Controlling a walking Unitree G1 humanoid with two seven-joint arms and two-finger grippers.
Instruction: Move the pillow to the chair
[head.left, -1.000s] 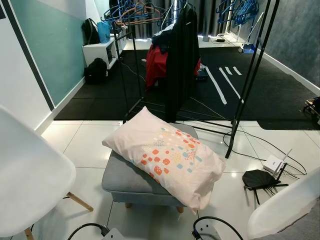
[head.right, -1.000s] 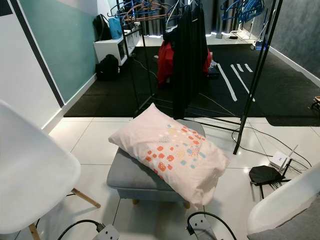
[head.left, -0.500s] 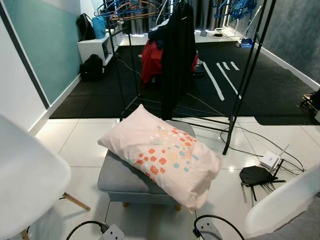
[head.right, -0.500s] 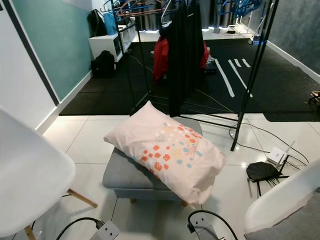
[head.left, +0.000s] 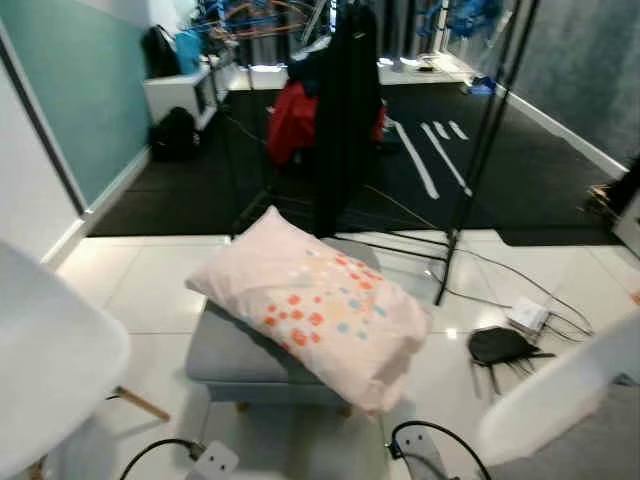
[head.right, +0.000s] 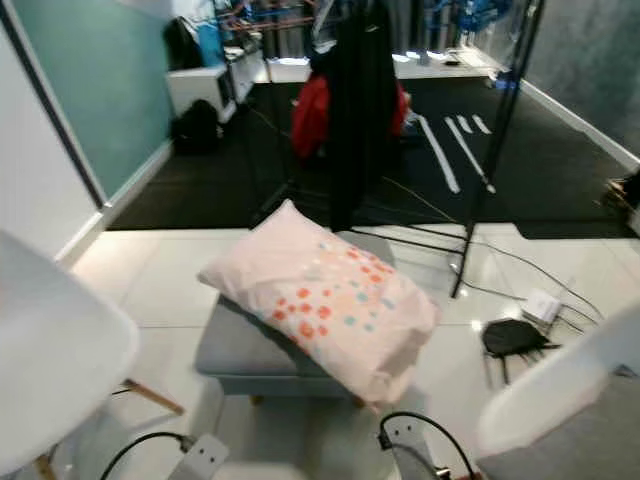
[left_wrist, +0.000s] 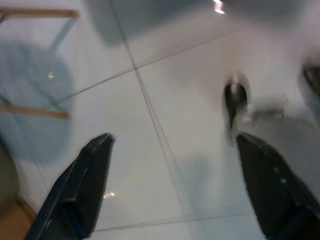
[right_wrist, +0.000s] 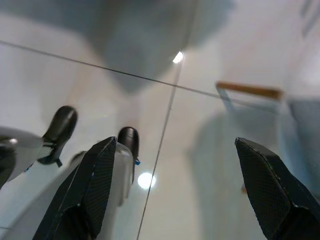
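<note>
One pillow (head.left: 312, 306) lies on one grey footstool (head.left: 232, 352), two white chairs (head.left: 48, 367) beside.

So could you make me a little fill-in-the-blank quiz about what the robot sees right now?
1. The pillow lies on a grey ____.
2. The pillow's squares are mostly orange and ____.
3. Both grippers hang with fingers apart above the tiled ____.
4. Behind the pillow, a black garment hangs from a clothes ____.

Missing words: footstool; blue; floor; rack
</note>
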